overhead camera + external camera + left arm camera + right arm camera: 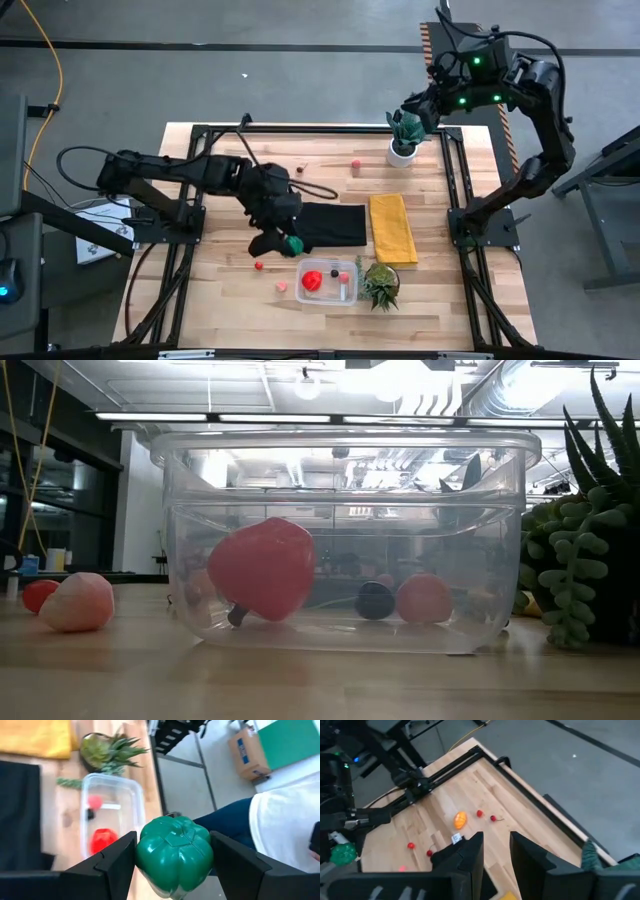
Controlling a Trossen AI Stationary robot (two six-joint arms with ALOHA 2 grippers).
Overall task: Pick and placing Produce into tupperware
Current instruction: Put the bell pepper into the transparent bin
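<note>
- The left gripper is clamped on a green pepper.
- It hangs over the black cloth, just short of the tupperware, which lies toward the table's near edge.
- The right gripper, empty with a narrow gap, waits by the potted plant, well apart.

Green pepper, clear tupperware with red fruit, yellow cloth, black cloth
</note>
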